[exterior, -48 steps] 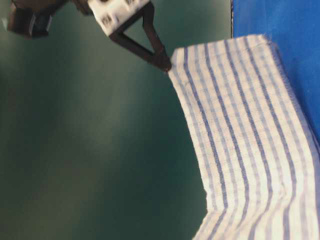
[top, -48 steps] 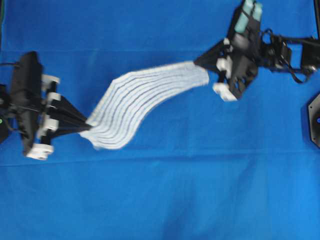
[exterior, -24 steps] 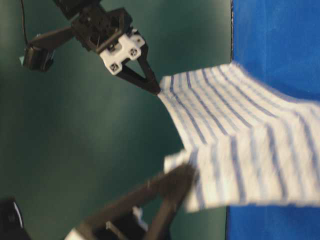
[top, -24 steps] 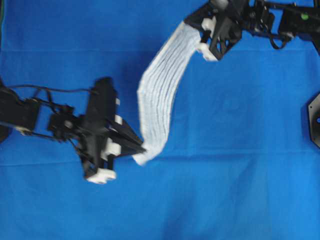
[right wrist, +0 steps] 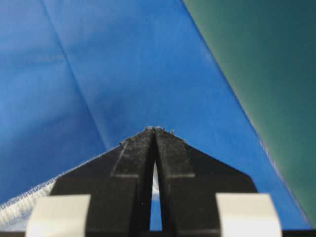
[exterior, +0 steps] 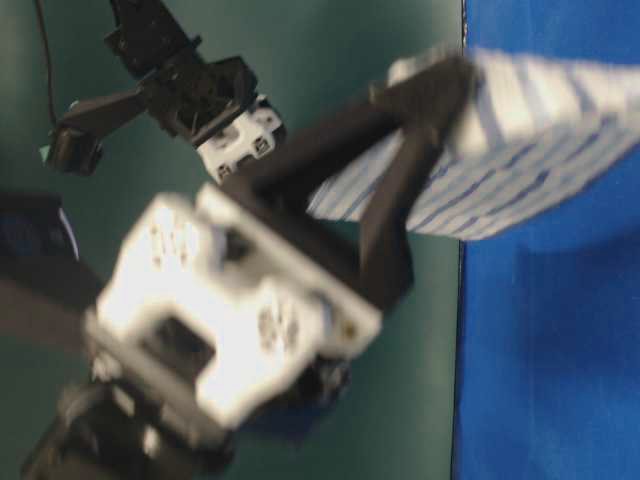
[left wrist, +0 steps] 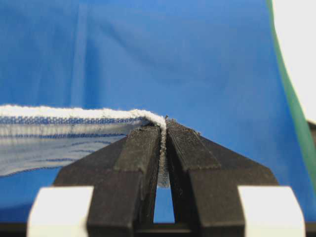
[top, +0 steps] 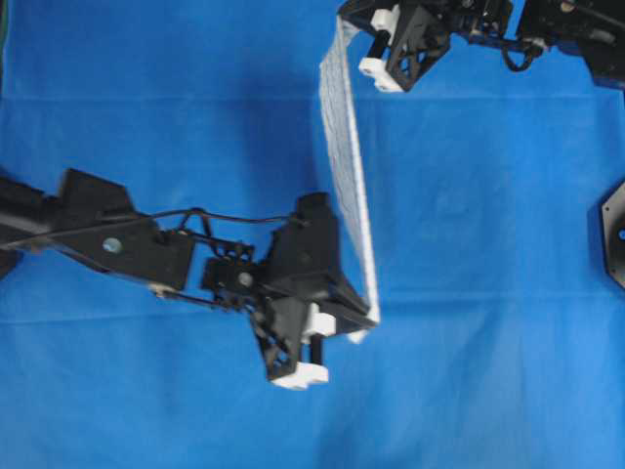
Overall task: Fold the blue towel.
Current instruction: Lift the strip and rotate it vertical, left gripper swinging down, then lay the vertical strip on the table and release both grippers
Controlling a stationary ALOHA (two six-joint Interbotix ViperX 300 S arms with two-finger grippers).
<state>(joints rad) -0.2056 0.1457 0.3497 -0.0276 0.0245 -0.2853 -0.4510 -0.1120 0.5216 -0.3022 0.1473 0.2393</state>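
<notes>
The blue towel [top: 344, 156], white with thin blue stripes, hangs stretched in the air between both grippers. From overhead it shows nearly edge-on, as a narrow strip running from the top centre down to the middle. My left gripper [top: 369, 318] is shut on its near corner; in the left wrist view the hem [left wrist: 59, 133] is pinched between the fingertips [left wrist: 143, 143]. My right gripper [top: 342, 21] is shut on the far corner, where a bit of hem [right wrist: 19, 207] shows beside the closed fingers. At table level the left gripper [exterior: 440, 90] fills the foreground, blurred, with the towel [exterior: 540, 130] trailing right.
The plain blue table covering [top: 488, 244] lies under everything, with faint crease lines. A black fixture [top: 615, 234] sits at the right edge. A dark green surface [exterior: 330, 40] borders the blue covering in the table-level view and in the right wrist view [right wrist: 266, 59].
My left arm has swung right to the table's middle, still holding its corner. The right gripper has drawn back toward the top edge. The towel has turned from a diagonal sag to a taut near-vertical strip.
</notes>
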